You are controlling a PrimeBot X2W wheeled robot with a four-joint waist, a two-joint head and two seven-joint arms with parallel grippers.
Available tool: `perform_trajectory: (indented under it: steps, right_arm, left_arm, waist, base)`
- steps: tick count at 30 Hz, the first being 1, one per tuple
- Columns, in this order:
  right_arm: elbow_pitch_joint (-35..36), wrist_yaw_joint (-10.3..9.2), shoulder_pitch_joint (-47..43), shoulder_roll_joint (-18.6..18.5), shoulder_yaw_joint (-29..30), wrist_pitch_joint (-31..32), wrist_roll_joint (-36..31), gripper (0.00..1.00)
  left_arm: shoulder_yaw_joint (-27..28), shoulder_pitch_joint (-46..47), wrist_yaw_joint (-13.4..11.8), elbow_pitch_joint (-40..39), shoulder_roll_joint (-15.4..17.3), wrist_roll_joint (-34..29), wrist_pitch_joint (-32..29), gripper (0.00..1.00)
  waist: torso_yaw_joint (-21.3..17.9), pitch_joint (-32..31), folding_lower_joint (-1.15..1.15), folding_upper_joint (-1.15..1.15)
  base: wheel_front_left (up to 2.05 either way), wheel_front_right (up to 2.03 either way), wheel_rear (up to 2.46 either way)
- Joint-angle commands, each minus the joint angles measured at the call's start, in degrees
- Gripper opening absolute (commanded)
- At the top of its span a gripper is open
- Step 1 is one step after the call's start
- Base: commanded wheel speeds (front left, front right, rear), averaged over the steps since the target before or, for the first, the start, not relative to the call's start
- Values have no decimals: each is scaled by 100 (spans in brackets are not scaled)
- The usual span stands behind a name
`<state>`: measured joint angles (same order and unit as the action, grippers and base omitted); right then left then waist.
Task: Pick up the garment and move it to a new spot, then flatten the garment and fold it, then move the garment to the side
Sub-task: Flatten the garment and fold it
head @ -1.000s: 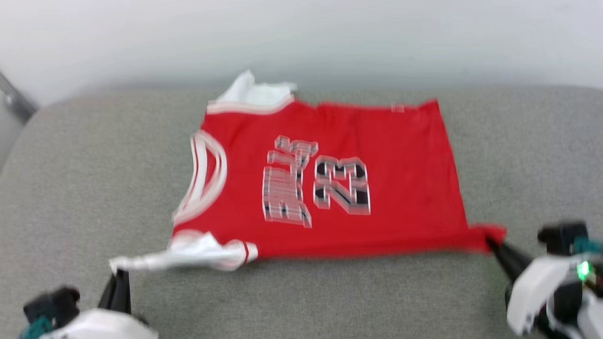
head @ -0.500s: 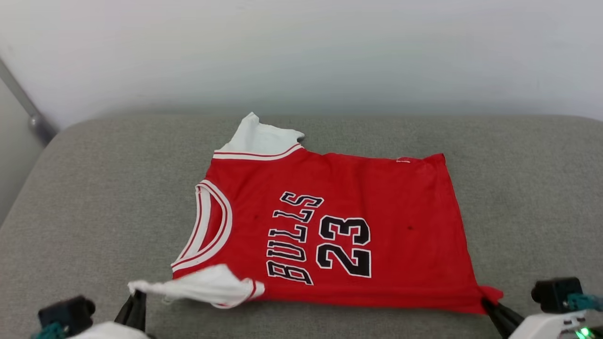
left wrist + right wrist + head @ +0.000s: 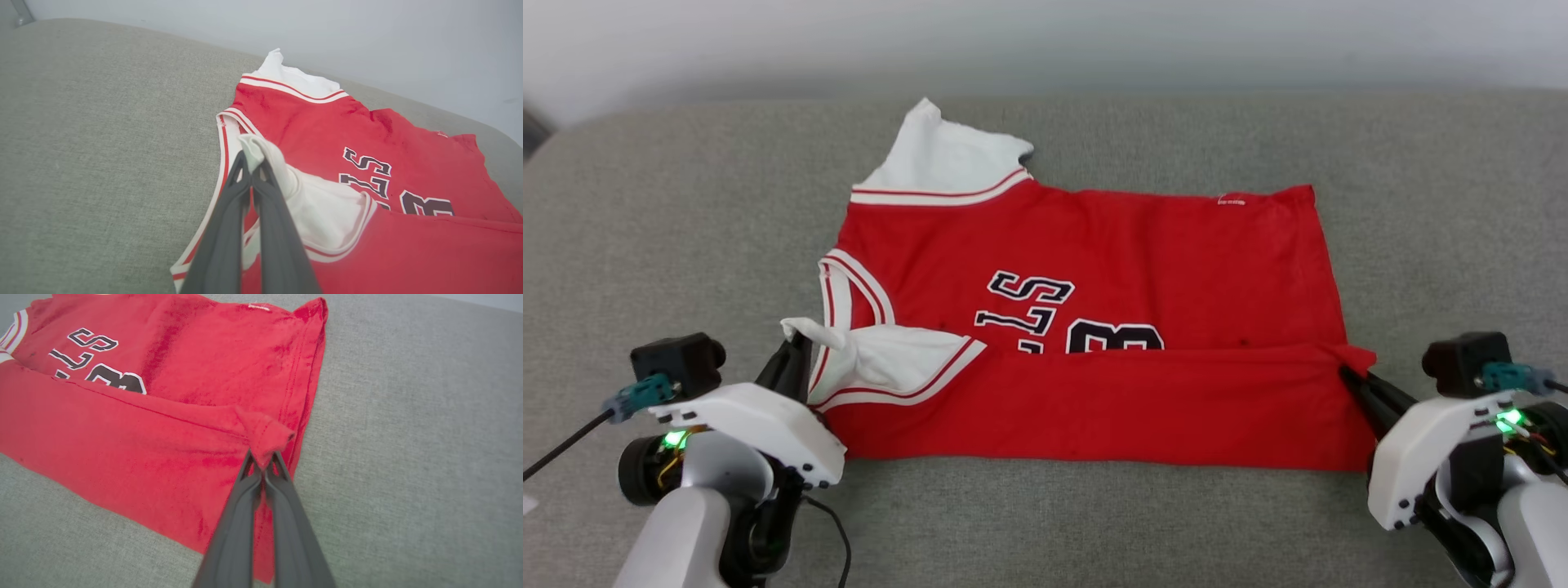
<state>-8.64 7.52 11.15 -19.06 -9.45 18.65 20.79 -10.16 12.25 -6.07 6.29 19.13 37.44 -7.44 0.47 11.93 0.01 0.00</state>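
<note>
The garment [image 3: 1094, 245] lies on a grey cushion [image 3: 686, 204], stretched sideways between the two grippers, with its near part folded over the printed front. The left gripper [image 3: 796, 347] is clamped on the tip of a white sleeve [image 3: 890, 359], which bunches into a twist at its fingertips and spreads out to its right. In the left wrist view the left gripper [image 3: 250, 163] has its jaws pressed together with white cloth pinched between them, and the striped neck trim [image 3: 222, 139] runs just to its left. The right gripper [image 3: 1347, 376] grips a red hem corner [image 3: 1356, 355], which puckers into a small knot at its tips. The right wrist view shows the right gripper [image 3: 263, 467] closed tight on that knot, with the folded edge running away to its left. That edge covers the lower part of the black letters [image 3: 1029, 302] and the number beside them. Beyond the left gripper, the other sleeve [image 3: 939, 155] lies flat, pointing toward the pale wall [image 3: 1045, 33]. Bare cushion lies to the right of the right gripper.
</note>
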Motion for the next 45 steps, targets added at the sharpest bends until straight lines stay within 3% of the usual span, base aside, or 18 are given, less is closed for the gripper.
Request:
perform_trajectory:
  steps: [1, 4, 5, 7, 8, 10, 11, 20, 23, 24, 32, 37, 45]
  right_arm:
    - [-103, -6, 148, -17, -59, -58, 18, 0]
    - [-482, -6, 442, -27, -284, -153, 42, 0]
    - [-621, -6, 516, -26, -337, -196, 49, 5]
    - [-893, -6, 629, -4, -433, -273, 70, 48]
    - [-1010, -6, 693, -2, -460, -350, 65, 100]
    - [-1213, -7, 737, 41, -530, -504, 128, 100]
    - [-1277, -7, 757, 53, -540, -650, 142, 100]
    - [-1217, -5, 382, 199, -291, -2124, 181, 100]
    - [-1030, -6, 152, 311, -87, -2432, 49, 100]
    - [-750, -5, -90, 490, 156, -2565, -134, 100]
    - [196, -5, -721, 914, 499, -2319, -607, 100]
    - [640, -5, -879, 1054, 553, -2128, -738, 100]
    - [1001, -5, -861, 1175, 606, -1889, -739, 100]
  left_arm:
    - [-26, 99, 22, 116, -28, -37, -7, 0]
    - [-113, 371, 148, 525, -76, 47, -98, 0]
    - [-138, 436, 191, 667, -95, 57, -122, 0]
    - [-195, 543, 282, 933, -131, 124, -196, 3]
    - [-204, 602, 313, 1039, -127, 135, -198, 30]
    - [-206, 692, 392, 1249, -179, 215, -207, 83]
    - [-214, 704, 413, 1343, -181, 220, -207, 100]
    - [22, 524, 485, 1640, 8, 385, -6, 100]
    - [128, 396, 415, 1498, 158, 482, -153, 100]
    - [215, 264, 344, 1241, 408, 553, -452, 100]
    - [104, -17, 364, 611, 1182, 861, -2089, 100]
    - [-24, -147, 253, 536, 1427, 1039, -2948, 100]
    - [-145, -96, 149, 597, 1425, 1251, -3536, 100]
  waist:
    - [-30, 228, -1, 0]
    - [-63, 387, -1, 0]
    - [-73, 416, -1, 0]
    - [-85, 450, -1, 0]
    - [-89, 458, -1, 0]
    - [-103, 443, -1, 0]
    - [-115, 410, -1, 0]
    - [-252, -152, -1, 0]
    - [-332, -376, -1, 0]
    - [-420, -543, -1, 0]
    - [-636, -669, -1, 0]
    - [-745, -499, -1, 0]
    - [-865, 2, -1, 0]
  base:
    - [0, 0, 0]
    - [0, 0, 0]
    - [0, 0, 0]
    - [0, 0, 0]
    - [0, 0, 0]
    - [0, 0, 0]
    - [0, 0, 0]
    - [0, 0, 0]
    - [0, 0, 0]
    - [0, 0, 0]
    - [0, 0, 0]
    - [0, 0, 0]
    - [0, 0, 0]
